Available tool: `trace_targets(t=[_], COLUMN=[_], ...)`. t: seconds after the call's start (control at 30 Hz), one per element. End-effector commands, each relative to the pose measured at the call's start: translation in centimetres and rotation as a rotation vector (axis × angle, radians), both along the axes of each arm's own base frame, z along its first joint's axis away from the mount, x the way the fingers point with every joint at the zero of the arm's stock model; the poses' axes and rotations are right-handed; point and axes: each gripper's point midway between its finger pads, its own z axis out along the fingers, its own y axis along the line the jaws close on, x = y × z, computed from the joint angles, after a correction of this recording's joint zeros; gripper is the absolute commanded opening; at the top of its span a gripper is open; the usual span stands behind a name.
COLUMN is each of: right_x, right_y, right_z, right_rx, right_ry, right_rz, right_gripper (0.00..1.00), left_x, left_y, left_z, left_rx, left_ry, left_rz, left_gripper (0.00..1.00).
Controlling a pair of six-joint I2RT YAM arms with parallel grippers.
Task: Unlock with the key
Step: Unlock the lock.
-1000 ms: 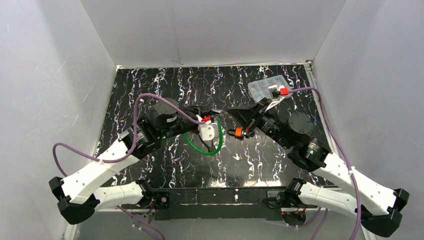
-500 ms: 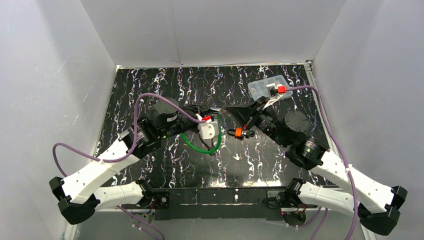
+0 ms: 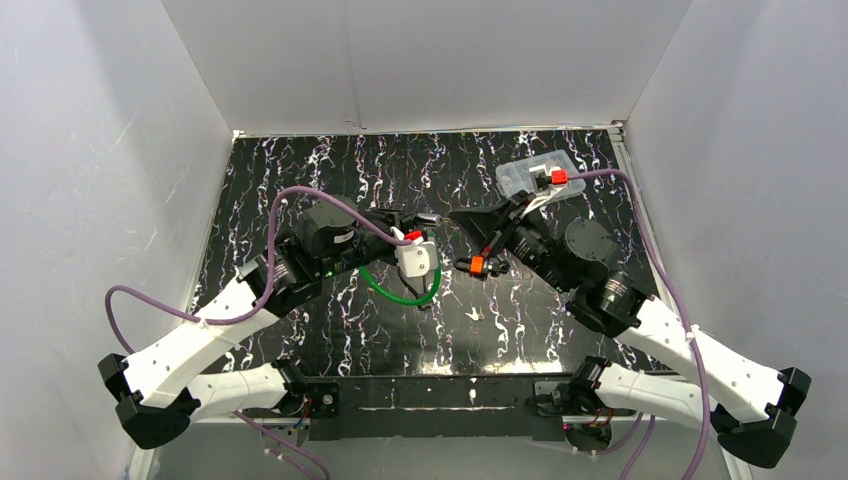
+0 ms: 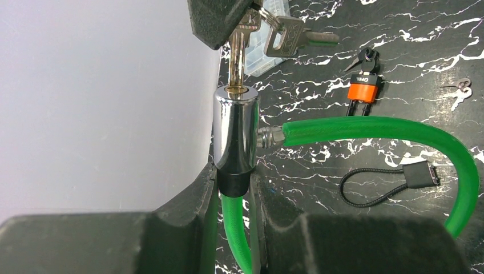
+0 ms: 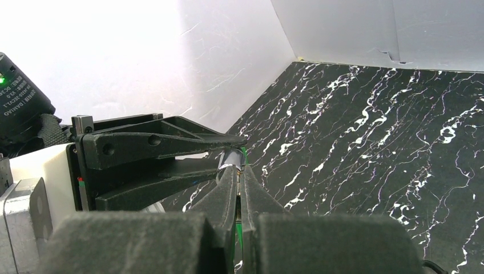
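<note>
Key (image 4: pixel 236 57) sits in the chrome cable lock (image 4: pixel 236 131) keyhole, above mid-table. We see right gripper (image 5: pixel 238 178) pinched tight on it to turn, left gripper (image 4: pixel 234 185) clamping the lock's base to brace.

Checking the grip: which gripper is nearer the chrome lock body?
Left. The left gripper clamps the base of the lock body; the right gripper sits above it, pinching the key in its top.

Green cable lock (image 4: pixel 371 129), chrome cylinder (image 4: pixel 236 134) upright, key (image 4: pixel 237 51) inserted in its top
</note>
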Motion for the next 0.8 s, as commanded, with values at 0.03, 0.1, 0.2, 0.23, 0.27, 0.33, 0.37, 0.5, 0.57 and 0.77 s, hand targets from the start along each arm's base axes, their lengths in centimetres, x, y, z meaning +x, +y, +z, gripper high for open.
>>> trace_targets(t=[0.03, 0.1, 0.2, 0.23, 0.27, 0.33, 0.37, 0.5, 0.57, 0.77], right_x=[0.4, 0.8, 0.8, 0.7, 0.6, 0.4, 0.4, -0.1, -0.1, -0.2], right_y=[0.5, 0.1, -0.2, -0.3, -0.2, 0.1, 0.2, 0.8, 1.0, 1.6], right_z=[1.6, 1.5, 1.8, 2.0, 2.0, 1.9, 1.8, 1.6, 1.4, 1.1], right_rx=[0.020, 0.023, 0.066, 0.081, 0.083, 0.080, 0.076, 0.054, 0.039, -0.030], right_ry=[-0.025, -0.009, -0.001, -0.006, -0.008, -0.007, -0.007, -0.020, -0.026, -0.061], right_rz=[-0.004, -0.035, -0.048, -0.042, -0.035, -0.019, -0.012, 0.025, 0.027, -0.012], right_gripper=[0.01, 0.01, 0.01, 0.01, 0.01, 0.01, 0.01, 0.01, 0.01, 0.01], left_x=[-1.7, -1.6, -1.6, -1.6, -1.6, -1.6, -1.6, -1.6, -1.6, -1.4], left_y=[-1.4, -1.4, -1.4, -1.5, -1.5, -1.5, -1.5, -1.5, -1.5, -1.5], left_z=[2.5, 2.5, 2.5, 2.5, 2.5, 2.5, 2.5, 2.5, 2.4, 2.3], left_rx=[-0.081, -0.081, -0.081, -0.080, -0.080, -0.081, -0.080, -0.080, -0.079, -0.075], left_ry=[-0.044, -0.042, -0.044, -0.044, -0.044, -0.044, -0.044, -0.044, -0.044, -0.044], left_rz=[-0.107, -0.106, -0.107, -0.107, -0.107, -0.107, -0.107, -0.107, -0.107, -0.099], left_gripper=[0.00, 0.00, 0.00, 0.00, 0.00, 0.00, 0.00, 0.00, 0.00, 0.00])
